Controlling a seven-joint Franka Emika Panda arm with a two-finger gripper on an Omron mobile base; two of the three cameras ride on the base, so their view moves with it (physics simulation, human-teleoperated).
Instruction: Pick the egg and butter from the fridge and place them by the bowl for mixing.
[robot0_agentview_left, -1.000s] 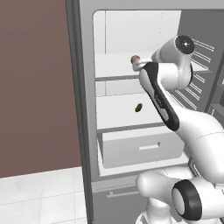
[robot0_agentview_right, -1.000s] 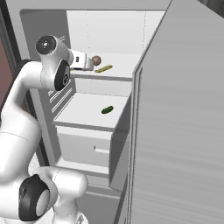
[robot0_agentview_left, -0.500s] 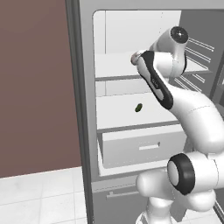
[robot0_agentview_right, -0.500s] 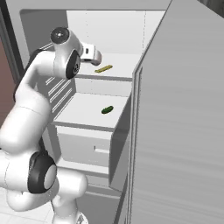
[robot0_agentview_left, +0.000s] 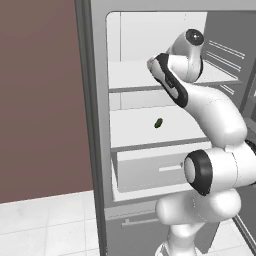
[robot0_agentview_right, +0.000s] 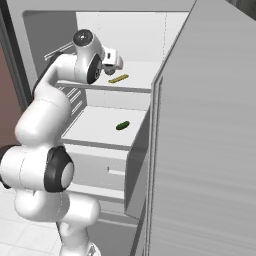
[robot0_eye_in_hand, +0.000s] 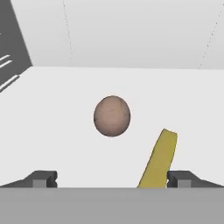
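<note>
The fridge (robot0_agentview_left: 93, 125) stands open with my arm reaching onto its upper shelf. In the hand view the speckled brownish-pink egg (robot0_eye_in_hand: 112, 116) lies on the white shelf straight ahead, a short way beyond my open gripper (robot0_eye_in_hand: 113, 179). The yellow butter (robot0_eye_in_hand: 159, 158) stick lies to the egg's right, its near end beside my right fingertip (robot0_eye_in_hand: 183, 178). From the right base view the butter (robot0_agentview_right: 118, 78) sits just below the gripper (robot0_agentview_right: 113, 69). In the left base view the hand (robot0_agentview_left: 152, 65) covers the egg. The bowl is out of view.
A small dark green oblong item (robot0_agentview_left: 158, 123) lies on the middle shelf (robot0_agentview_right: 100, 131). Below it a white drawer (robot0_agentview_left: 150, 172) stands shut. The grey fridge door (robot0_agentview_right: 210, 150) is swung open at the right, close to the arm.
The arm has stretched further into the upper shelf, bringing the hand up to the egg. The jaws stayed open. Egg, butter and the green item have not moved.
</note>
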